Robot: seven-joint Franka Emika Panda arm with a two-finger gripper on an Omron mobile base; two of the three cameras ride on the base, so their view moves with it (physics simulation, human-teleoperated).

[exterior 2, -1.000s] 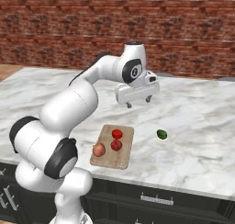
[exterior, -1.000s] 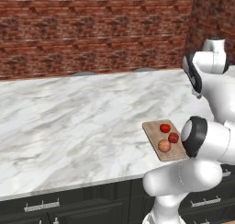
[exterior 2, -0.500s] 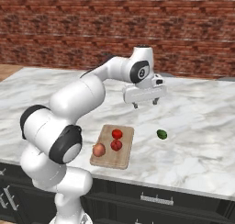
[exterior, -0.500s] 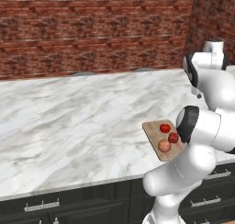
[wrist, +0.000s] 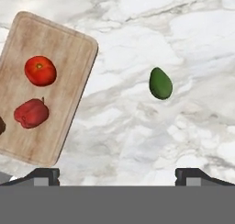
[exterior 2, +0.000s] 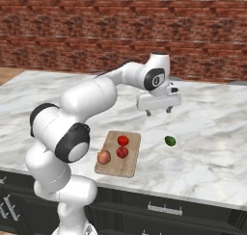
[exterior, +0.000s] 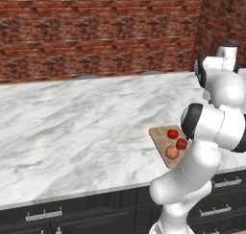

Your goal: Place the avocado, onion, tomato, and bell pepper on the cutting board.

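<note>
The wooden cutting board (exterior 2: 129,167) (exterior: 157,134) (wrist: 69,48) lies near the counter's front edge. On it sit the tomato (exterior 2: 123,140) (exterior: 172,133) (wrist: 40,70), the red bell pepper (exterior 2: 122,152) (exterior: 181,143) (wrist: 30,113) and the peach-tan onion (exterior 2: 103,157) (exterior: 171,152). The dark green avocado (exterior 2: 170,141) (wrist: 160,83) lies on the bare marble to the right of the board. My gripper (exterior 2: 157,111) (wrist: 117,177) hangs open and empty above the counter, in front of the avocado and a little to its left, well above it.
The marble counter (exterior: 86,127) stretches wide to the left of the board and ends at a red brick wall (exterior 2: 72,36). Dark cabinet drawers (exterior 2: 164,210) run below the front edge.
The arm has swung to the right, carrying the open gripper from above the board's far end toward the avocado. The vegetables and the board have not moved.
</note>
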